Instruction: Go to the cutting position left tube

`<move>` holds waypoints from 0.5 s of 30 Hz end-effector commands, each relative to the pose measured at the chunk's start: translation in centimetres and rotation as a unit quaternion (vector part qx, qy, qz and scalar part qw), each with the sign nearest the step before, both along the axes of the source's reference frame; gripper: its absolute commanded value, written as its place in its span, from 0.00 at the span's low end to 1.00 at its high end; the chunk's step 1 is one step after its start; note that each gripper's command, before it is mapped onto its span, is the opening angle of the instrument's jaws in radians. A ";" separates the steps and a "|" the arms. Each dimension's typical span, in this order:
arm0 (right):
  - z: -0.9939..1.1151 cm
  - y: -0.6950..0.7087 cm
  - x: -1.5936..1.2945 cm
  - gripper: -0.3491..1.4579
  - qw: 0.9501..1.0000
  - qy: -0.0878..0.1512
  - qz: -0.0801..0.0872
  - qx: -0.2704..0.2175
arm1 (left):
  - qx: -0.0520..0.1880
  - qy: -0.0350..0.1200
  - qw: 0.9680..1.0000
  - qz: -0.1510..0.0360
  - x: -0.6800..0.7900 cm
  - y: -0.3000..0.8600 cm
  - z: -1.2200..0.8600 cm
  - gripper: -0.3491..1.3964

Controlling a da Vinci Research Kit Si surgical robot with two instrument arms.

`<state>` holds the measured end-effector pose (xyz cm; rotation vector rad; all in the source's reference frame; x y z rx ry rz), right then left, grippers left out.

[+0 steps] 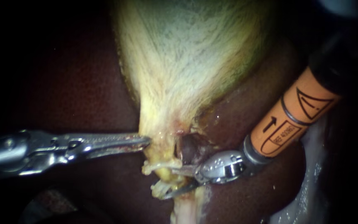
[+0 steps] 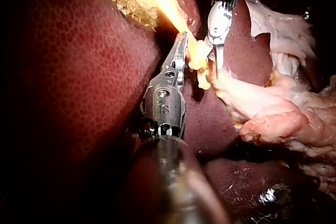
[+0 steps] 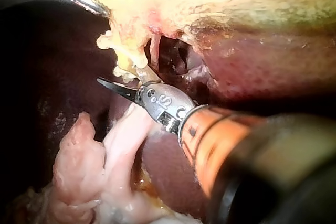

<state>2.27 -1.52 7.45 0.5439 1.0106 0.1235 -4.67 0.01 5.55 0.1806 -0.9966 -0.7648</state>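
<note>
Blades of my right instrument [image 1: 168, 182] stand apart in a narrow V, holding nothing shut between them. The left tube [image 1: 162, 159], a yellow strand running down from the gallbladder's [image 1: 187, 62] neck beside a dark gap, carries 2 pale lumpy clips and runs on down past those 2 blades. 1 blade lies higher along the tube and the other lower; I cannot tell whether either one touches it. In the right wrist view the dark lower blade of the right instrument [image 3: 123, 77] juts out free beneath the yellow tissue, while the upper blade is partly hidden by it.

My left instrument [image 1: 146, 141] comes in level across the dark liver [image 1: 71, 83], its jaws clamped on the edge of the gallbladder's neck, just above the tube. In the left wrist view, the left instrument [image 2: 182, 43] and the right instrument [image 2: 216, 59] flank the tube [image 2: 199, 61] closely.
</note>
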 end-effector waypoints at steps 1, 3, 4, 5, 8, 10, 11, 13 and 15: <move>0.01 0.00 0.03 0.97 1.000 0.003 -0.001 0.000 | 0.000 0.000 1.000 0.000 0.00 0.00 0.01 0.00; 0.01 0.00 0.09 0.97 1.000 0.010 -0.001 0.005 | 0.000 0.000 1.000 0.000 -0.01 0.00 0.01 0.00; 0.01 0.00 0.11 0.97 1.000 0.012 0.000 0.008 | 0.000 0.001 1.000 -0.001 -0.01 0.00 0.01 0.00; 0.02 0.00 0.14 0.96 1.000 0.014 0.000 0.011 | 0.000 0.001 1.000 -0.001 -0.02 0.00 0.01 0.00; 0.02 0.01 0.21 0.96 1.000 0.009 0.008 0.020 | 0.000 0.001 1.000 -0.001 -0.02 0.00 0.01 0.00; 0.03 0.02 0.23 0.96 1.000 0.008 0.010 0.023 | 0.000 0.001 1.000 -0.001 -0.02 0.00 0.02 0.00; 0.03 0.02 0.23 0.96 1.000 0.007 0.013 0.028 | 0.000 0.001 1.000 -0.001 -0.02 -0.01 0.02 0.00; 0.04 0.02 0.24 0.96 1.000 0.007 0.013 0.028 | 0.000 0.000 1.000 0.000 -0.03 -0.01 0.02 0.00; 0.05 0.03 0.24 0.96 0.999 0.006 0.015 0.030 | 0.000 0.000 1.000 0.000 -0.04 -0.01 0.02 0.00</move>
